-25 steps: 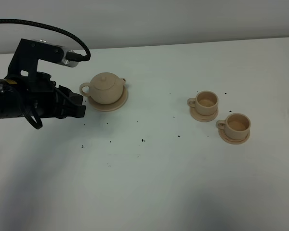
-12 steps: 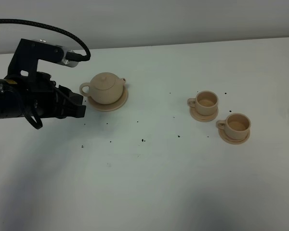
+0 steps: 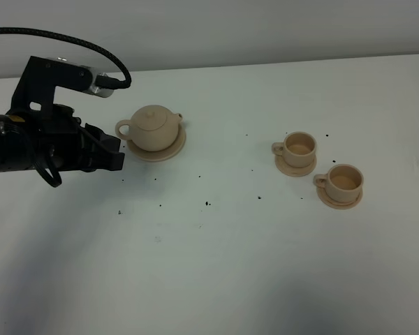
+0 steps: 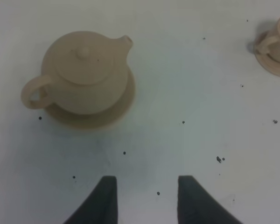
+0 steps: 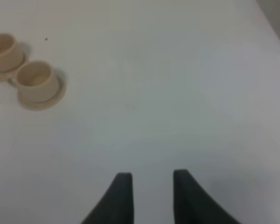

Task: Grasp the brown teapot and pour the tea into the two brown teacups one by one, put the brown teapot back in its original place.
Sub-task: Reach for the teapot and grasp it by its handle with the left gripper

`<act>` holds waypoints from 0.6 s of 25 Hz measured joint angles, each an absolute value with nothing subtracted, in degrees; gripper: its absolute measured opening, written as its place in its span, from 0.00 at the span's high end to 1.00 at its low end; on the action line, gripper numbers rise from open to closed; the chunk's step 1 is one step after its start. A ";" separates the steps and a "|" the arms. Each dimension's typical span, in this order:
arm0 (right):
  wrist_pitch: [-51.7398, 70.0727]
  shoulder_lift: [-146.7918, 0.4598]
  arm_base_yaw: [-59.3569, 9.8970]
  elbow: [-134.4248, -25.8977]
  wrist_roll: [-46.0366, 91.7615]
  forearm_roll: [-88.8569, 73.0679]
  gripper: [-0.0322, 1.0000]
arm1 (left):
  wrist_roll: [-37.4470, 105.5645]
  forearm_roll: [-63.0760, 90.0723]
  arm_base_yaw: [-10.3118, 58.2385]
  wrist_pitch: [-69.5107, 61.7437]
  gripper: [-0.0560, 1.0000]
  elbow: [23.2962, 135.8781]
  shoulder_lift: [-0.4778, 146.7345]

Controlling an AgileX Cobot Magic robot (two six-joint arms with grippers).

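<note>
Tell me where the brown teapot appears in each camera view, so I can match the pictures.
Exterior high: brown teapot in the upper left, on its wide saucer, just right of the left gripper.
Left wrist: on the same saucer, ahead of the open gripper.
Right wrist: not in it.
Shared landmark: a teacup, seen in all three views.

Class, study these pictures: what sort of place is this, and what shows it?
Probably a robot lab or test bench, not a home: a plain white table, a black robot arm with a trailing cable, and a teapot and two cups set out for handling.
</note>
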State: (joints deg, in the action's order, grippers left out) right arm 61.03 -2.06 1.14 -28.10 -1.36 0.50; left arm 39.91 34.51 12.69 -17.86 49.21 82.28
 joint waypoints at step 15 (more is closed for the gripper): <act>61.03 0.38 2.10 -28.10 1.48 0.55 0.73 | 38.59 34.51 12.69 -21.52 0.61 53.94 82.54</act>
